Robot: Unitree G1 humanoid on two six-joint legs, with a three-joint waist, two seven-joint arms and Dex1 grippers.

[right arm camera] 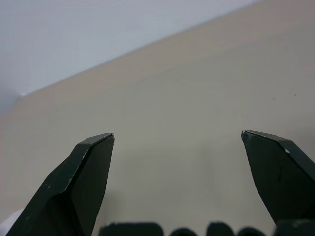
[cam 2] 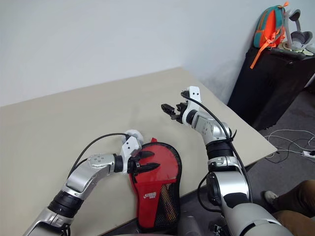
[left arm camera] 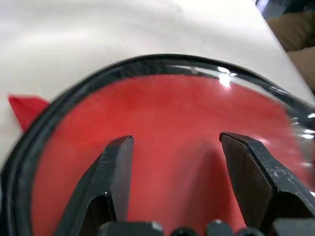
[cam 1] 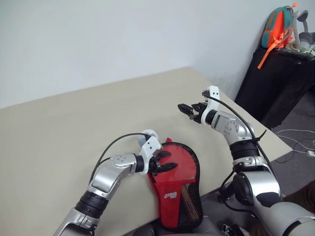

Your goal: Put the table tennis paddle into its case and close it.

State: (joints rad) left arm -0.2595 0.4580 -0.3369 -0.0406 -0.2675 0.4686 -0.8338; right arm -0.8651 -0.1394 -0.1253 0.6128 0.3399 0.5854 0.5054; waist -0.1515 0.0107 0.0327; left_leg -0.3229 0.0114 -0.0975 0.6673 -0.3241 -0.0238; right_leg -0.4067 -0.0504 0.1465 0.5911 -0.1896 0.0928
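My left claw [cam 1: 165, 161] hovers spread over the case [cam 1: 179, 191], which lies at the tabletop's [cam 1: 59, 147] near edge, about five o'clock from its middle. The table tennis paddle [left arm camera: 162, 128] sits inside, its red face showing through the clear panel. My right claw [cam 1: 189, 110] hangs spread wide and empty at one o'clock of the case. I judge a push could slide the case off the edge. The case's handle end juts past the table's edge; I cannot make out the zip.
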